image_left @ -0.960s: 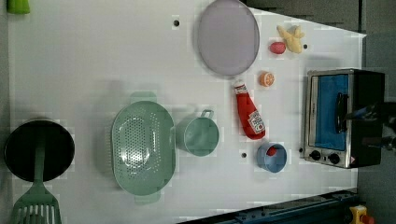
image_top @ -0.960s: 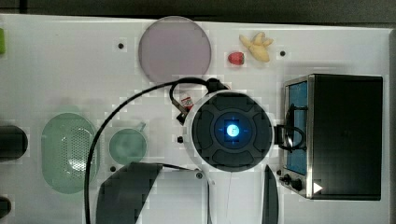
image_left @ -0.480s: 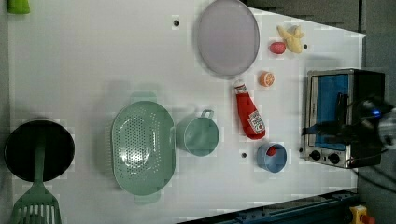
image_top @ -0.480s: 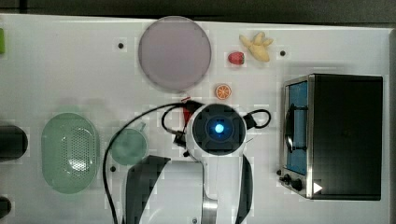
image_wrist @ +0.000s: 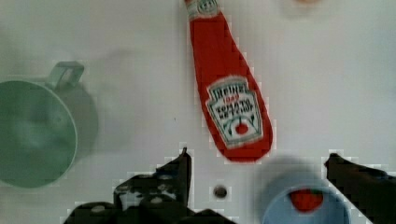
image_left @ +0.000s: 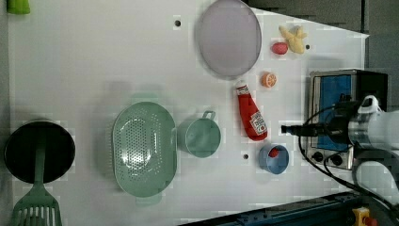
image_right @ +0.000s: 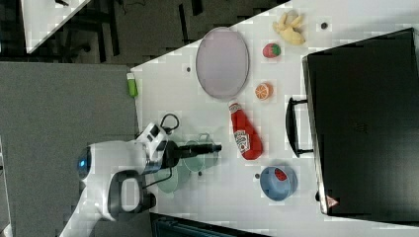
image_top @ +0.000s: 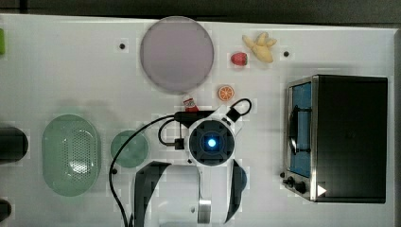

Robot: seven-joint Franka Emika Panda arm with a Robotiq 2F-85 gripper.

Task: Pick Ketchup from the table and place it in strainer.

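Hovering above the Ketchup (image_wrist: 231,98), claw (image_wrist: 257,172) spread wide, holding nothing

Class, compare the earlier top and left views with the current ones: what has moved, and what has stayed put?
In the top view the arm has come down toward the table, uncovering the orange slice. In the left view it has come in from the right. The gripper is open and empty. The Ketchup, strainer and cup have not moved.
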